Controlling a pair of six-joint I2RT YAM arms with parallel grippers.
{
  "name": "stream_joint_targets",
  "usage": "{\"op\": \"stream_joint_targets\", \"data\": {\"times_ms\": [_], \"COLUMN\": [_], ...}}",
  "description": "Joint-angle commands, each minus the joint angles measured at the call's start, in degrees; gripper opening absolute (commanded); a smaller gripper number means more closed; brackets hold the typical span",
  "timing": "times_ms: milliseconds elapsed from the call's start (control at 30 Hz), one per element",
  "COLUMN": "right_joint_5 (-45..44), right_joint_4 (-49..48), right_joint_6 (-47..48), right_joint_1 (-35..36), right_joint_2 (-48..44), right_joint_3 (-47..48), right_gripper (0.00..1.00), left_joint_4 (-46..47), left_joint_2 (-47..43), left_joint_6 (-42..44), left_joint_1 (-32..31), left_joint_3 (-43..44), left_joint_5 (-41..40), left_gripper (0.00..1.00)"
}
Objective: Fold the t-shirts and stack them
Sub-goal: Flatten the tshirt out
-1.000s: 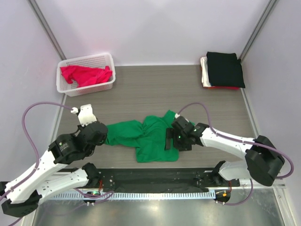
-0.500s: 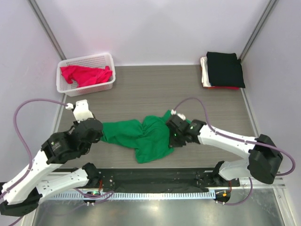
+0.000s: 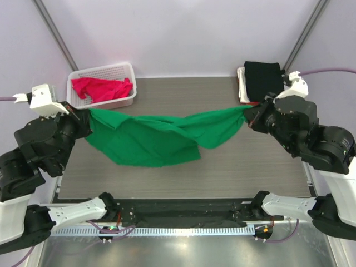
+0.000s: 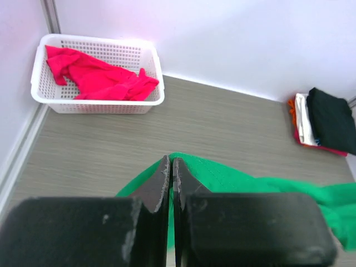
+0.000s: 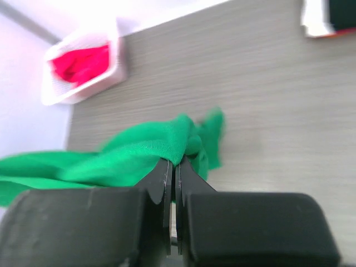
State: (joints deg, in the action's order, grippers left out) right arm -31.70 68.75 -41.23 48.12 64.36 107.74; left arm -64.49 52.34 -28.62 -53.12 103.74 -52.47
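Both arms have swung up and far apart since a second ago, taking the green shirt (image 3: 161, 139) from a bunched heap on the table (image 3: 183, 100) into a wide span between them. Left gripper (image 4: 170, 162) is pinched tight on the shirt's left end, right gripper (image 5: 172, 162) pinched tight on the right end, jaws nearly meeting with only thin cloth between. Pulling the ends apart looks meant to shake out the twist and find the shirt's shape before it is laid flat for folding. It is not flat yet: the middle sags in crossed folds, and whether the low edge touches the table I cannot tell. A pink shirt (image 3: 103, 88) waits in the basket (image 3: 103, 68) at the far left, and the stack (image 3: 266, 82) of folded shirts, black on top, sits at the far right, just beyond the right gripper, where this one should end up
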Motion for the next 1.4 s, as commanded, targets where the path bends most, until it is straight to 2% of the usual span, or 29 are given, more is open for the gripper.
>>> {"op": "stream_joint_targets", "data": {"times_ms": [0,233,333,367,433,467,500,533,567,633,800,900,1000,1033,1133,1367], "right_joint_5": [-6.88,-10.58,-4.54,2.11,9.44,15.56,18.40,20.26,20.45,20.63,25.26,27.83,29.42,29.94,30.39,30.65], "right_joint_4": [9.82,7.28,0.01,-5.76,-11.68,-14.23,-17.91,-18.65,-18.65,-18.56,-19.09,-21.63,-25.32,-26.38,-30.42,-39.74], "right_joint_6": [-1.82,-2.72,2.45,4.13,7.99,8.79,9.67,10.38,11.51,11.79,10.04,6.36,3.71,3.27,2.30,3.00], "right_joint_1": [-0.57,-2.93,-11.79,-18.61,-26.11,-29.10,-33.74,-34.75,-34.93,-34.93,-32.04,-28.79,-28.52,-28.52,-28.52,-28.78], "right_joint_2": [0.34,-1.61,0.32,1.03,5.50,7.95,11.20,17.06,19.64,20.03,11.60,5.79,2.27,1.83,1.47,7.18], "right_joint_3": [-5.77,-16.50,-24.31,-30.34,-36.00,-39.68,-40.67,-40.68,-39.20,-38.40,-43.30,-51.91,-60.61,-62.29,-67.74,-70.04], "right_gripper": [0.01,0.01,0.01,0.01,0.03,0.10,0.33,0.74,0.83,0.92,0.90,0.84,0.71,0.65,0.60,0.60], "left_joint_4": [1.82,5.86,7.01,7.18,8.58,9.81,10.34,10.70,10.35,9.47,12.71,14.30,15.62,16.06,16.59,16.85], "left_joint_2": [1.72,0.84,1.89,2.33,3.99,4.78,5.75,8.54,9.88,12.69,15.07,16.21,16.92,16.92,16.57,14.90], "left_joint_6": [5.50,8.49,7.97,5.62,3.76,2.18,1.47,0.77,-0.89,-1.87,-1.70,-1.88,-1.79,-1.79,-1.53,-1.52], "left_joint_1": [0.13,0.13,0.04,0.04,0.13,0.39,0.82,1.70,4.67,8.02,11.72,13.48,14.62,15.06,15.94,16.65], "left_joint_3": [-0.56,-8.19,-15.13,-17.24,-24.62,-26.82,-28.84,-31.99,-32.90,-34.22,-38.69,-40.63,-41.95,-42.30,-43.27,-45.29], "left_joint_5": [0.34,4.74,6.77,6.76,7.55,7.82,8.43,10.17,11.67,16.15,20.29,21.79,22.85,23.20,24.69,25.84], "left_gripper": [0.00,0.00,0.00,0.00,0.00,0.00,0.00,0.00,0.00,0.00,0.00,0.00,0.00,0.00,0.00,0.00]}}
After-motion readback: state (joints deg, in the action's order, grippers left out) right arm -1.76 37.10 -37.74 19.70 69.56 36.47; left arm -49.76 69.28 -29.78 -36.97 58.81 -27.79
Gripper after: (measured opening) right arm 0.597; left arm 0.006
